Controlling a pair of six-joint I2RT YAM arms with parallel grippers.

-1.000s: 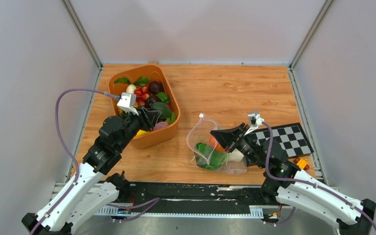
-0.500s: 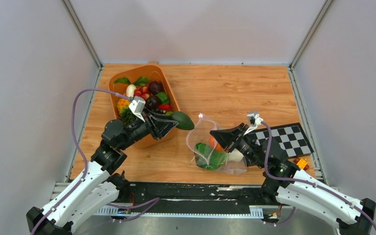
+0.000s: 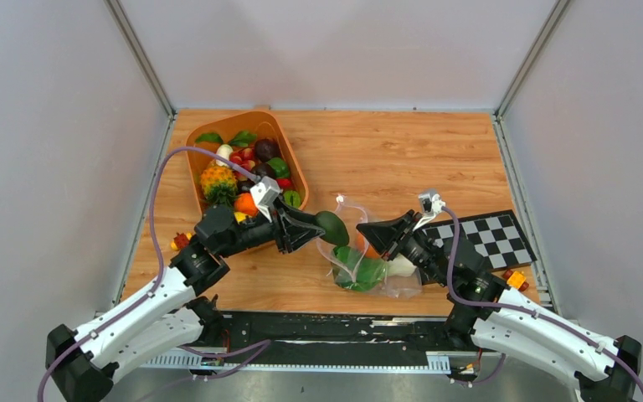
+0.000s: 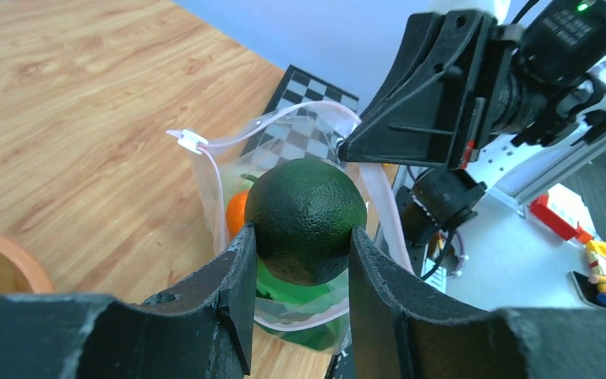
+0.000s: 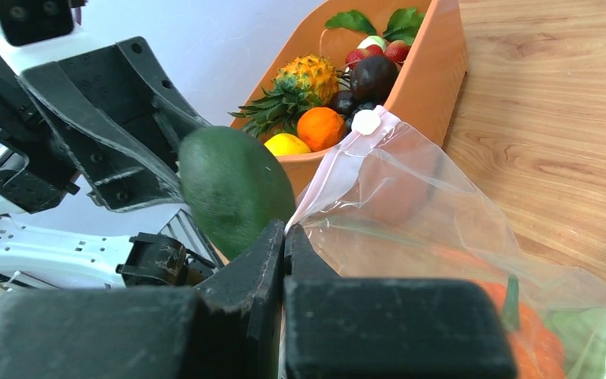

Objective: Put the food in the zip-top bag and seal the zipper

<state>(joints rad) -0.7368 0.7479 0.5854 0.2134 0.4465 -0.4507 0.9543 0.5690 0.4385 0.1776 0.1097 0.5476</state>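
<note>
My left gripper (image 3: 325, 228) (image 4: 304, 246) is shut on a dark green round fruit (image 3: 333, 228) (image 4: 306, 215) and holds it just left of the open mouth of the zip-top bag (image 3: 347, 251) (image 4: 284, 146). My right gripper (image 3: 362, 227) (image 5: 284, 234) is shut on the bag's mouth edge and holds it up. The pinkish zipper (image 5: 327, 178) runs from the jaws up to a white slider (image 5: 365, 121) (image 3: 344, 199). Inside the bag lie a green leafy piece (image 3: 362, 271), an orange piece (image 4: 237, 212) and a pale one (image 3: 403, 266).
The orange tub (image 3: 261, 115) (image 5: 434, 71) at the back left holds more food, among it a pineapple (image 3: 216, 181) and strawberries. A black-and-white checkered board (image 3: 492, 238) lies right of the bag. Grey walls close in the table's sides.
My left arm has lifted the green fruit out of the tub and swung it right to the bag's mouth. The right gripper has kept its hold on the bag, barely shifting.
</note>
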